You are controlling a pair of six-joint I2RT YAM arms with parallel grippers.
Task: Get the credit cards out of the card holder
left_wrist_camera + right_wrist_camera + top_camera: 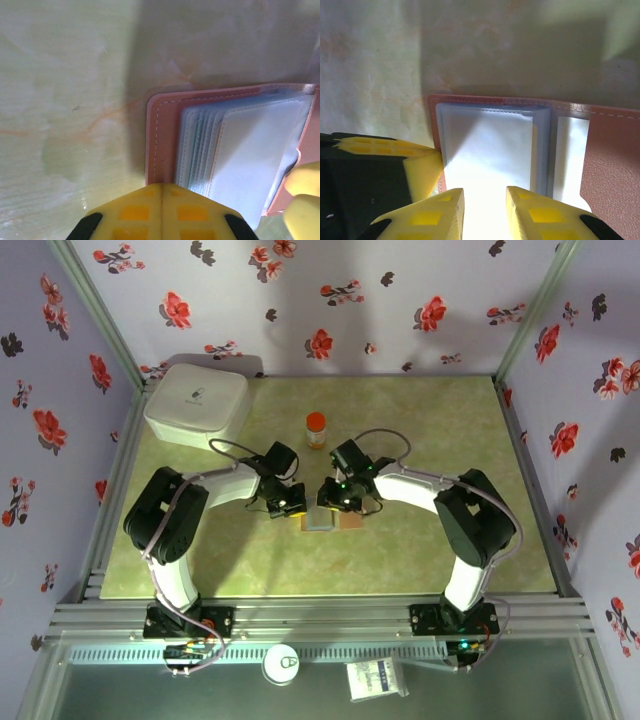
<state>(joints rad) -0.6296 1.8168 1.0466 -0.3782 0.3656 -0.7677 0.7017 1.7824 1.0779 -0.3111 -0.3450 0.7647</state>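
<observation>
Note card holder (335, 522) open flat at mid-bench (200, 560), stacked clear sleeves (250, 155) inside; contents washed out, impossible to tell. Note left jaws shut at its edge, right jaws narrowly parted over the sleeves.

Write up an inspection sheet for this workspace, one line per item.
Surface: green-yellow marbled tabletop, no spills seen.
Job's things: reddish-brown leather card holder lies open at the centre, with its pale clear sleeves fanned; glare hides what they hold.
Clutter: white rounded square box at the far left corner; small orange-capped bottle beyond the holder.
Grippers: left pincer shut, its tip at the holder's edge; right pincer has its jaws apart over the sleeves.
Cables: grey cable loops arch over both forearms, off the holder.
Surroundings: floral-print walls, metal frame rails.
</observation>
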